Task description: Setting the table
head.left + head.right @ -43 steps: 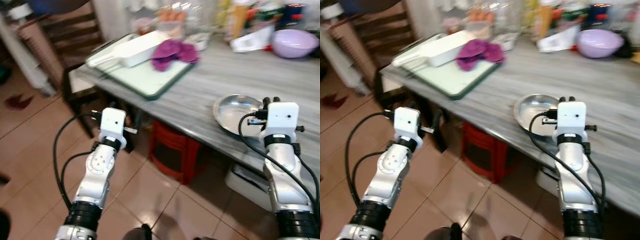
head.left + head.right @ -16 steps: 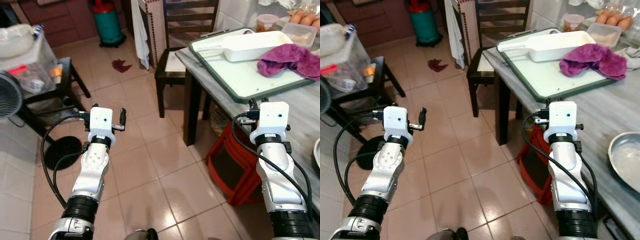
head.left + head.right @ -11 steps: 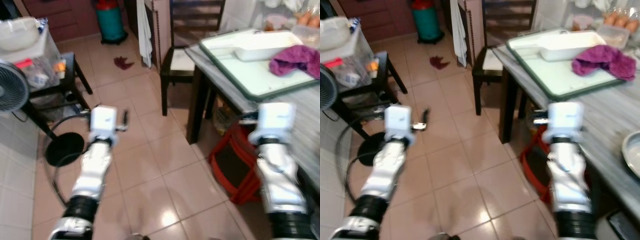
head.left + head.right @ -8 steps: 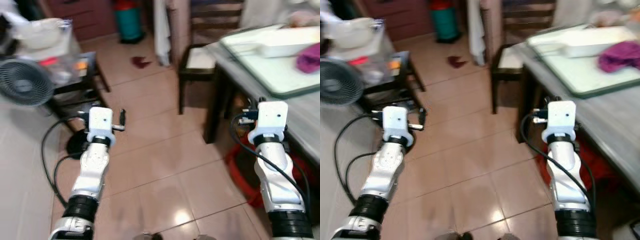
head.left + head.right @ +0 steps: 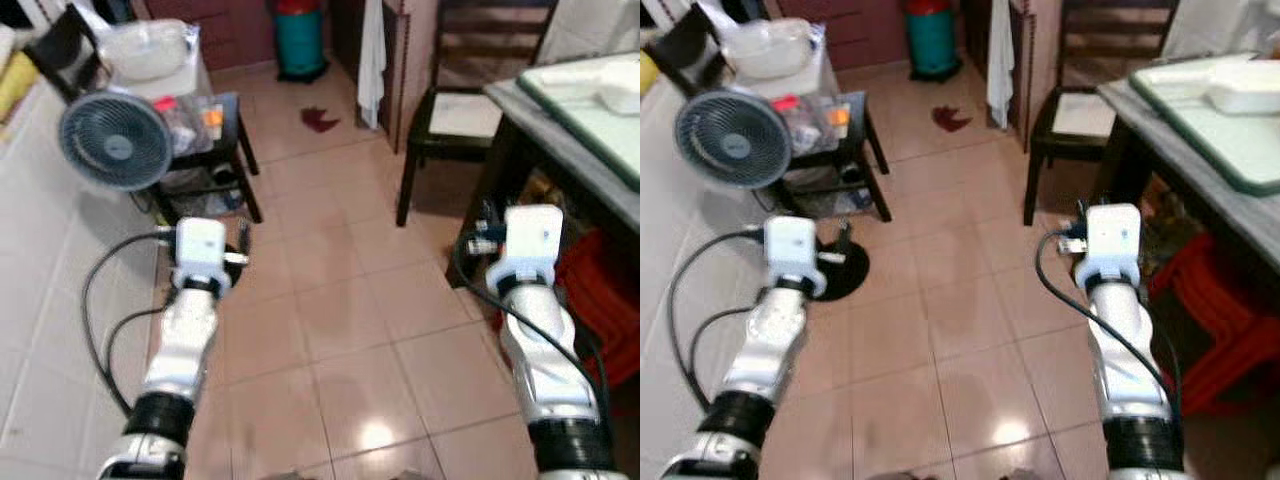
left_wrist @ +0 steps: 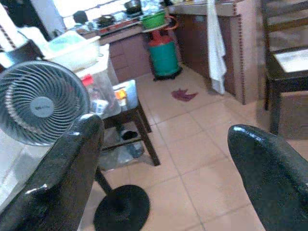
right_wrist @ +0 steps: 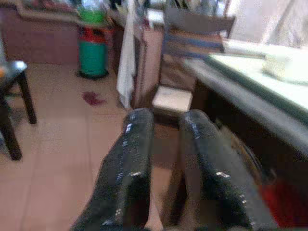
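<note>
The grey table [image 5: 562, 135] stands at the right edge of the eye views, with a green-rimmed tray [image 5: 1215, 125] and a white dish [image 5: 1250, 92] on it. Both arms are held out over the tiled floor, away from the tabletop. My left gripper [image 6: 163, 139] is open, its fingers far apart with nothing between them, and it faces a standing fan. My right gripper [image 7: 166, 118] is shut and empty. It hangs beside the table's dark leg and points toward the chair [image 7: 192, 53].
A grey fan [image 5: 115, 150] on a round black base stands at the left. Behind it is a black side table [image 5: 225, 110] with bagged items. A green gas cylinder [image 5: 300, 45], a hanging towel [image 5: 372, 50] and a dark chair [image 5: 455, 115] are ahead. A red stool [image 5: 600, 300] sits under the table.
The whole view has swung left: the table slid to the right edge and the fan and side table came into view. Both arms keep their pose.
</note>
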Tool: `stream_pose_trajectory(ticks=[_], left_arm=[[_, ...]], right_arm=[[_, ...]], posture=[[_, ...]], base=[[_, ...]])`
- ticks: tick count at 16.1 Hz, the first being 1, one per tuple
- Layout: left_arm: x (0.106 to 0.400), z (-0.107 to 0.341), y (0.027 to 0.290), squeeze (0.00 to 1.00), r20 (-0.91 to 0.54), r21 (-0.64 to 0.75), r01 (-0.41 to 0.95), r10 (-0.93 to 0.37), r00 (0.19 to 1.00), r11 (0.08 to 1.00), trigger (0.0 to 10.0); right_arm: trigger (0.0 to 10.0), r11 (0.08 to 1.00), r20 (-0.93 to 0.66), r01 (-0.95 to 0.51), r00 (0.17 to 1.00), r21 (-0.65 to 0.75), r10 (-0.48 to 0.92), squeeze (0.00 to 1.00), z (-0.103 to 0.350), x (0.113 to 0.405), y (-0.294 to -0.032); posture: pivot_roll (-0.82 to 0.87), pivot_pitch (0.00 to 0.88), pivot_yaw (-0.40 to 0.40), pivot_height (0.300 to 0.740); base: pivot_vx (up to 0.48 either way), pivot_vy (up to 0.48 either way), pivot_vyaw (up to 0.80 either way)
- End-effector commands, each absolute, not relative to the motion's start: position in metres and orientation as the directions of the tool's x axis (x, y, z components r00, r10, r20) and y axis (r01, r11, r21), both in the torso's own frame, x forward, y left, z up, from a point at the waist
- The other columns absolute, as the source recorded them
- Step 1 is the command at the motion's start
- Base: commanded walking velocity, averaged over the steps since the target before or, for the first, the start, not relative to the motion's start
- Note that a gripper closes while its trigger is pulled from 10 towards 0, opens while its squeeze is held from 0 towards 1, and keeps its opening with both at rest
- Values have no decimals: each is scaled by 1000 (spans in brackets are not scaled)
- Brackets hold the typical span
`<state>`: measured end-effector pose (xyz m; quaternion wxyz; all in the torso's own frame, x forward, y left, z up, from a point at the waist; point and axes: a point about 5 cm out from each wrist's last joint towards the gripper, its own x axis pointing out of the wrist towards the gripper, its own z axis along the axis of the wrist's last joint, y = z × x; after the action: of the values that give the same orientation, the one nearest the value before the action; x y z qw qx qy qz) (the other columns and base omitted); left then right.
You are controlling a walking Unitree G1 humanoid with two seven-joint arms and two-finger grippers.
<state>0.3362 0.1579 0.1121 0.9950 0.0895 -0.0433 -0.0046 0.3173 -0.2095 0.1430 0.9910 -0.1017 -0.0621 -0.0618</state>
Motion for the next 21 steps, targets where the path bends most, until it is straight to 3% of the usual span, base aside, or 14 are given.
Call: stream_pose_trajectory(ticks=[1,6,11,14,21], left_arm=[[333,100,170,0,39,182,-23,16,999,983,10000],[317,55,185,0,-157,152,-21,45,987,988,10000],[293,7,175,0,-366,211,112,-28,930,971,10000],[281,-11,171,0,-452,217,140,-28,892,966,10000],[232,-58,162,0,-718,144,218,-50,694,965,10000]], right_arm=[[10000,980,121,123,987,-159,-104,0,137,317,-207],[10000,988,-18,83,996,-128,-86,0,99,314,-207],[10000,998,-245,50,968,-38,-58,0,41,302,-202],[10000,991,-385,119,919,65,-85,0,14,295,-202],[10000,992,-658,102,753,73,-29,0,-39,256,-185]], posture=[[-76,109,93,740],[-75,109,92,740],[-77,90,75,740],[-89,84,75,740],[-98,66,68,740]], base=[[0,0,0],[0,0,0],[0,0,0],[0,0,0],[0,0,0]])
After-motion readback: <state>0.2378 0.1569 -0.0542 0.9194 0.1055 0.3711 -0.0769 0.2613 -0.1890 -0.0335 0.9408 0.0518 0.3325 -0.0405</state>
